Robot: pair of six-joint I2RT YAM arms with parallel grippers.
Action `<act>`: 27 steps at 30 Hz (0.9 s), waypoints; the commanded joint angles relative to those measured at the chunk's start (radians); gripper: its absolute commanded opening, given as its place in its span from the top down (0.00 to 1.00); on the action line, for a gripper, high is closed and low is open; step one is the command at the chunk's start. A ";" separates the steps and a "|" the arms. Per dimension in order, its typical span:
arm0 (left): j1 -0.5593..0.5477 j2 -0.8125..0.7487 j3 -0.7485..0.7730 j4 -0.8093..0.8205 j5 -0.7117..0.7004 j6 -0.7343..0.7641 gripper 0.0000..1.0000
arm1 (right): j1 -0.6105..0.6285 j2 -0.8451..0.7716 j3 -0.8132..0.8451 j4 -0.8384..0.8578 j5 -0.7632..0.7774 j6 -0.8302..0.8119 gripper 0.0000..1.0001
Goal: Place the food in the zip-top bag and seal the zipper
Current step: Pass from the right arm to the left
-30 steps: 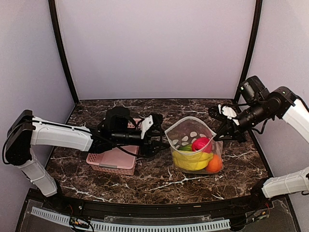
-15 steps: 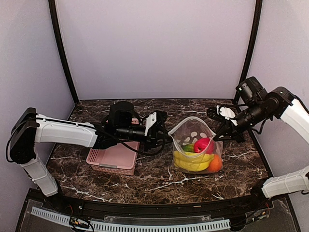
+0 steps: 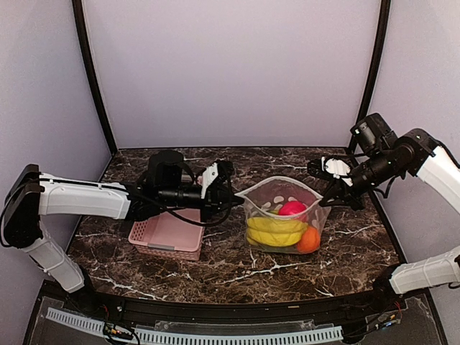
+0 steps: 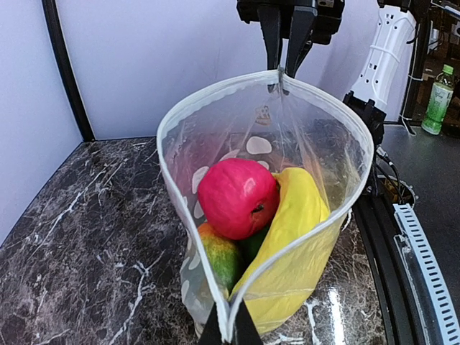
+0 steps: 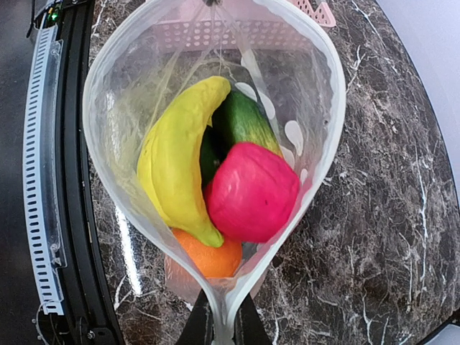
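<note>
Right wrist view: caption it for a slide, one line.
Right pincer pinches the rim of the open polka-dot bag holding banana, magenta fruit, orange and green piece.

Clear polka-dot bag (image 3: 264, 205) standing upright just right of the surface's centre, zipper (image 4: 215, 88) unsealed and stretched into an open oval, inside a yellow banana (image 5: 172, 165), magenta fruit (image 5: 251, 192), orange (image 3: 308, 240) and green piece (image 5: 244, 118) packed together

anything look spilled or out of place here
Nothing stands out. The banana, magenta-red piece, orange and green piece all sit inside the zip-top bag, its mouth open, pinched at opposite ends by the left hand and right hand.
</note>
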 commanded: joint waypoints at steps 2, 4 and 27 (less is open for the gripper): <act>0.017 -0.087 -0.065 -0.024 -0.042 -0.043 0.99 | -0.004 -0.015 0.009 0.030 0.028 -0.041 1.00; 0.018 -0.092 -0.077 -0.014 -0.043 -0.061 0.99 | -0.005 -0.011 0.010 0.048 0.014 -0.047 1.00; 0.051 -0.204 -0.139 -0.103 -0.235 -0.144 0.99 | -0.099 0.292 0.272 -0.035 -0.156 -0.180 1.00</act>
